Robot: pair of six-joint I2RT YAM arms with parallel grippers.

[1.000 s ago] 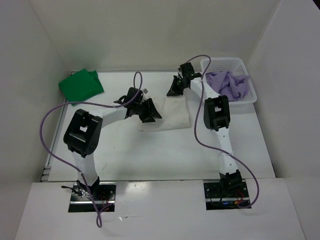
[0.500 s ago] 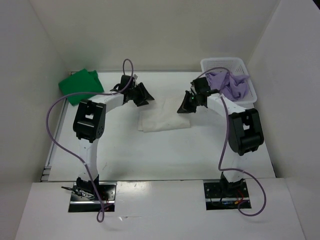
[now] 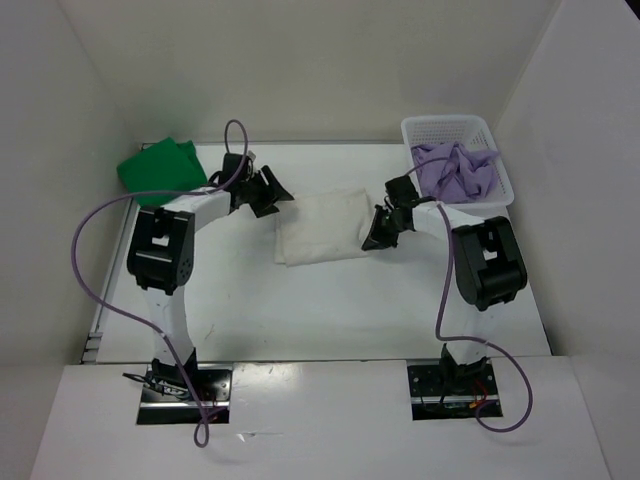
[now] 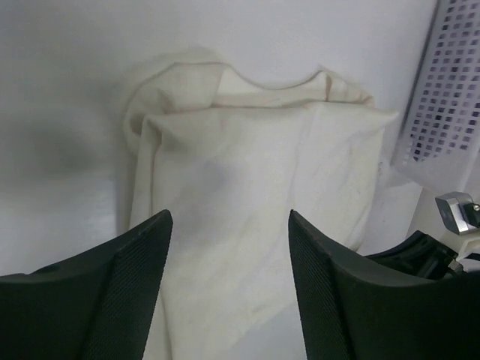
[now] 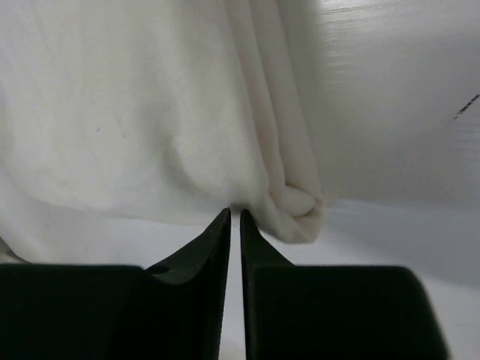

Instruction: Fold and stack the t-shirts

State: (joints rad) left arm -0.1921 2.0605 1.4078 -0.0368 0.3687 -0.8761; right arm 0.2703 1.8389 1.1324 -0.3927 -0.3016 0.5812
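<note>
Centrally, cream t-shirt [image 3: 318, 225], right pincer [image 3: 373, 242] at its edge

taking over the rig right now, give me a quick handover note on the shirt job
Left gripper: open, empty, just left of the cream-white cloth t-shirt.
Right gripper: jaws almost closed, nothing seen between them, at that shirt's right edge.
Done: cream shirt lies folded mid-table; bright green cloth t-shirt lies folded at the far left corner.
Left: those two are apart, not stacked; pale lavender cloth t-shirt lies crumpled in the white plastic mesh basket, to be folded and stacked.
</note>
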